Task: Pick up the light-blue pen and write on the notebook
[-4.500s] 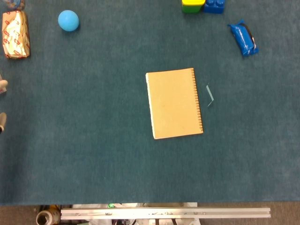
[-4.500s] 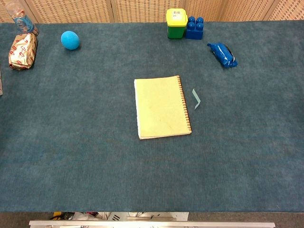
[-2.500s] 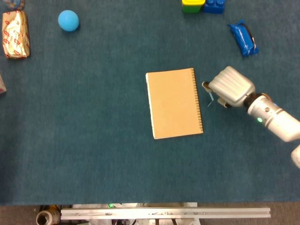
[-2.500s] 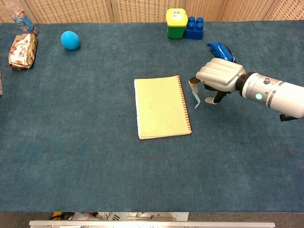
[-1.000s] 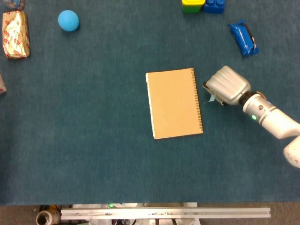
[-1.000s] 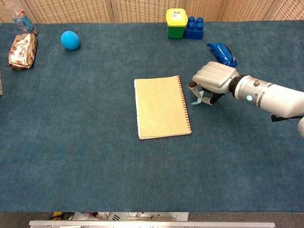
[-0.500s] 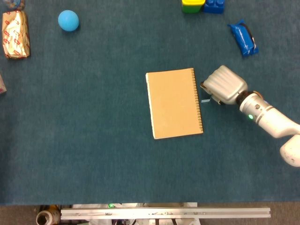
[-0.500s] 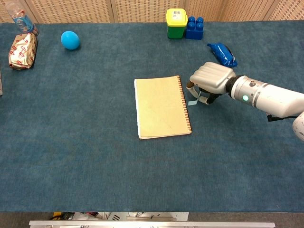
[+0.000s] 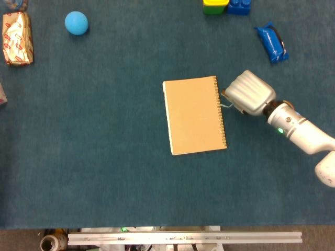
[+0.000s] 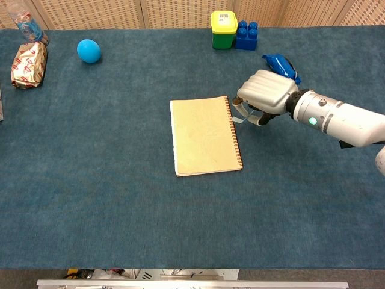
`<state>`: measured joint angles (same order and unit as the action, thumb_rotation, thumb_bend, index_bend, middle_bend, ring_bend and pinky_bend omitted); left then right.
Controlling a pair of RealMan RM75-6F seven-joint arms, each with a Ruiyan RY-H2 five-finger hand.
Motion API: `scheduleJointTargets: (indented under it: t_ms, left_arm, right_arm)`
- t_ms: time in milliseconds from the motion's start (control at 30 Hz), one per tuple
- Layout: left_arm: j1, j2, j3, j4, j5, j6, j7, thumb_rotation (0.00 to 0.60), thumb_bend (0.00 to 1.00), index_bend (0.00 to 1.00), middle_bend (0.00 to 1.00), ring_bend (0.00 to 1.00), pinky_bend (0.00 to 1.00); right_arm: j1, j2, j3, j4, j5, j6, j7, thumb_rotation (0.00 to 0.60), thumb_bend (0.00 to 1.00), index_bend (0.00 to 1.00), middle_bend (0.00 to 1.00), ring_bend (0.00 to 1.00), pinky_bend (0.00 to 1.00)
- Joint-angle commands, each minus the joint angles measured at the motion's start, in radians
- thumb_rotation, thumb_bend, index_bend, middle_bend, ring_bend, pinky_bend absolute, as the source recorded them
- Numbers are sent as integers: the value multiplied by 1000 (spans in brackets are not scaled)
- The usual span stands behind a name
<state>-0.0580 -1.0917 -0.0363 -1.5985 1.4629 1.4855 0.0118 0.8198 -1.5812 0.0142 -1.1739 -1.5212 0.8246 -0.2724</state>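
The tan spiral-bound notebook [image 9: 194, 115] [image 10: 205, 135] lies closed in the middle of the blue cloth. My right hand [image 9: 249, 92] [image 10: 266, 91] hovers just right of the spiral edge, knuckles up, fingers curled under. It holds the small light-blue pen [image 10: 238, 119] [image 9: 225, 106], whose tip sticks out beneath the fingers toward the notebook's upper right edge. Part of the pen is hidden under the hand. My left hand shows in neither view.
A blue wrapped packet [image 9: 271, 43] [image 10: 281, 68] lies behind the right hand. A yellow-green tub [image 10: 223, 29] and blue block [image 10: 246, 35] stand at the back. A blue ball [image 10: 88, 50] and a snack pack [image 10: 28, 65] sit far left.
The right hand came in from the right, closed over the pen and lifted it off the cloth. In the last half second it shifted slightly up and toward the notebook.
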Motion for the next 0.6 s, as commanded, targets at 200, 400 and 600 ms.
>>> scheduleJointTargets:
  t_ms: [200, 400, 600]
  left_arm:
    - [6, 0, 7, -13, 20, 13, -9, 600, 343, 199, 274, 227, 122]
    - [14, 3, 10, -10, 21, 22, -18, 600, 343, 198, 274, 227, 122]
    - [21, 1, 14, -1, 20, 25, -32, 600, 343, 198, 274, 227, 122]
  right_arm:
    - [93, 71, 25, -115, -58, -48, -177, 600, 409, 670, 1000, 1000, 1000]
    - [149, 69, 28, -137, -81, -102, -320, 600, 410, 669, 1000, 1000, 1000]
    - [176, 38, 15, -115, -95, -134, -430, 600, 409, 669, 1000, 1000, 1000]
